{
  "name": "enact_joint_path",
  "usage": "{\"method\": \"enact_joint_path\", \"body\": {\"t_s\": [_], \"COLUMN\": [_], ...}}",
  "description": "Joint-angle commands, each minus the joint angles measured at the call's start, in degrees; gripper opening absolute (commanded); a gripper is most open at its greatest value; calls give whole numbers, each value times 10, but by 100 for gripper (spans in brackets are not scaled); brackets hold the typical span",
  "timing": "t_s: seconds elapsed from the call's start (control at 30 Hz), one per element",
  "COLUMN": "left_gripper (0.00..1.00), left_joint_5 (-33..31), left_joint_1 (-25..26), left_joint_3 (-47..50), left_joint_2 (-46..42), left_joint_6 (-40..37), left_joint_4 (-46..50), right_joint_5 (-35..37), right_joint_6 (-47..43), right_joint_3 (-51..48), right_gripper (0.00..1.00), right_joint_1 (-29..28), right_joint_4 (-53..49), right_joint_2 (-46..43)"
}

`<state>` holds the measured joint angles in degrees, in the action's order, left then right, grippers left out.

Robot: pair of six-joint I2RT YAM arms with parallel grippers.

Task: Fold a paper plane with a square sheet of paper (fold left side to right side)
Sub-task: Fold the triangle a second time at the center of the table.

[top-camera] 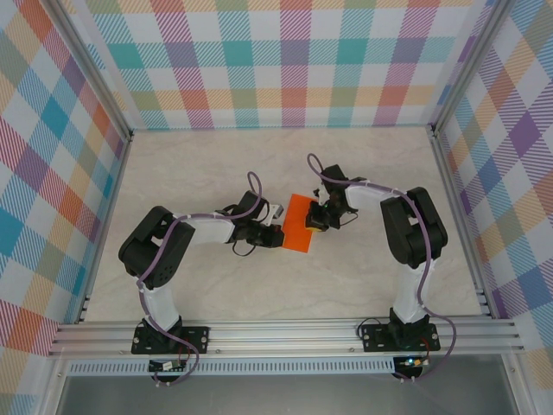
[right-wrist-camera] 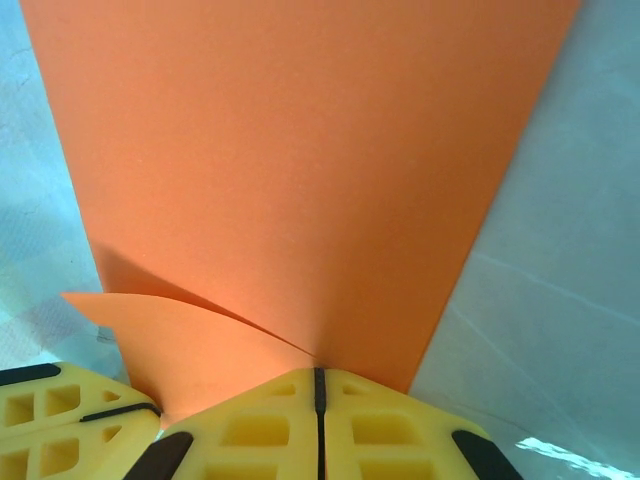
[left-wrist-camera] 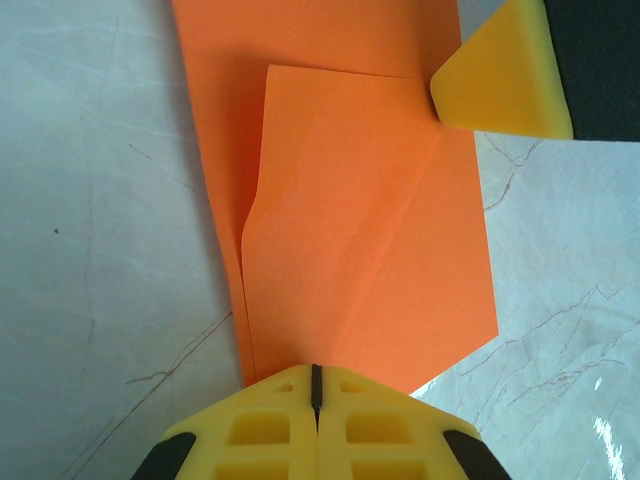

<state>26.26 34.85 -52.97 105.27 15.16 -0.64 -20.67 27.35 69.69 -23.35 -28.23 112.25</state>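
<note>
Item: orange paper [top-camera: 300,223], lying mid-table [top-camera: 207,164] between your two arms.
Condition: partly folded. One flap lies over the lower layer, with a diagonal crease across it and one long edge slightly raised.
Your left claw [left-wrist-camera: 316,385]: fingers together, tip on the paper's near edge, likely pressing the flap flat.
Your right claw [right-wrist-camera: 319,385]: fingers together at the opposite edge, probably pinning the sheet. Whether either nips any paper, you cannot tell from these views.
</note>
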Motion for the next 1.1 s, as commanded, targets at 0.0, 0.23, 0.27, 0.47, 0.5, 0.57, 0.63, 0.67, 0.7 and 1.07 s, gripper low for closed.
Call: {"method": "enact_joint_path", "body": {"t_s": [0.0, 0.23, 0.27, 0.47, 0.5, 0.57, 0.63, 0.67, 0.7, 1.07], "left_gripper": [0, 0, 0, 0, 0, 0, 0, 1, 0, 8], "left_joint_5": [-32, -31, -30, -24, -28, -34, -37, -38, -38, -45], "left_joint_1": [3, 3, 3, 2, 3, 3, 3, 3, 3, -24], "left_joint_3": [22, 22, 22, 34, 38, 44, 50, 54, 57, 75], "left_joint_2": [8, 7, 6, -16, -21, -30, -37, -40, -42, -132], "left_joint_6": [-14, -13, -13, -20, -21, -24, -26, -25, -26, -22], "left_joint_4": [53, 54, 55, 64, 67, 73, 76, 76, 77, 98], "right_joint_5": [64, 62, 60, 54, 55, 54, 52, 51, 49, 5], "right_joint_6": [-17, -23, -21, -21, -21, -20, -20, -19, -18, -5], "right_joint_3": [-15, -17, -17, -22, -22, -22, -22, -22, -22, -32], "right_gripper": [7, 7, 7, 7, 7, 7, 7, 7, 7, 26], "right_joint_1": [28, 34, 34, 34, 34, 34, 34, 33, 34, 36], "right_joint_4": [-33, -36, -35, -32, -32, -31, -29, -28, -28, 24], "right_joint_2": [-7, -12, -12, -6, -5, -3, 0, 1, 2, -57]}}
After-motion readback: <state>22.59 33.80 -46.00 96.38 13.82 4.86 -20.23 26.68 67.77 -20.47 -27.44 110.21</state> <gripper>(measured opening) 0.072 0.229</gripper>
